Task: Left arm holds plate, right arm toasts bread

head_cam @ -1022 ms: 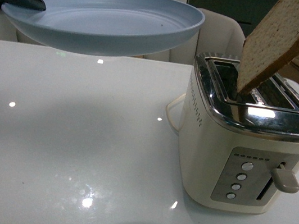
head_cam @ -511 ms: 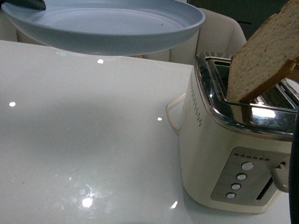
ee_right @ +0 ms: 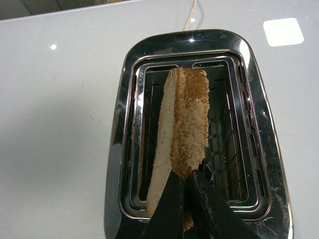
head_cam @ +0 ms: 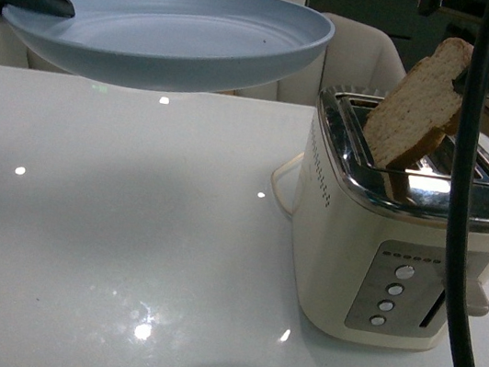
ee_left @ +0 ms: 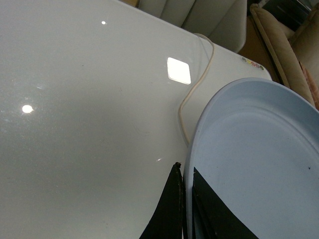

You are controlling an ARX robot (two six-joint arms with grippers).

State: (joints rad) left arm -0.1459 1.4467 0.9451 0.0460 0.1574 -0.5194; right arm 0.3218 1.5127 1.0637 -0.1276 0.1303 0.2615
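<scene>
From where I stand, the left gripper [ee_left: 185, 172] has its two dark fingers [ee_left: 172, 211] clenched on the rim of the pale-blue plate [head_cam: 174, 42], one finger under the edge and one over it. It holds the plate level in the air at about ten o'clock, well above the glossy white table [head_cam: 104, 245]. The cream and chrome toaster [head_cam: 382, 252] stands on the table at around three o'clock, its pale cord [head_cam: 277, 184] looping out behind it. The bread [head_cam: 415, 104] sits with its lower end down in one of the toaster's slots. It is tilted, with the rounded top leaning toward one o'clock. The right gripper [ee_right: 185, 174] pinches that upper crust between its fingers, and its thick black cable [head_cam: 456, 226] hangs down in front of the toaster. The toaster's lever [head_cam: 477, 300] shows just past the cable.
</scene>
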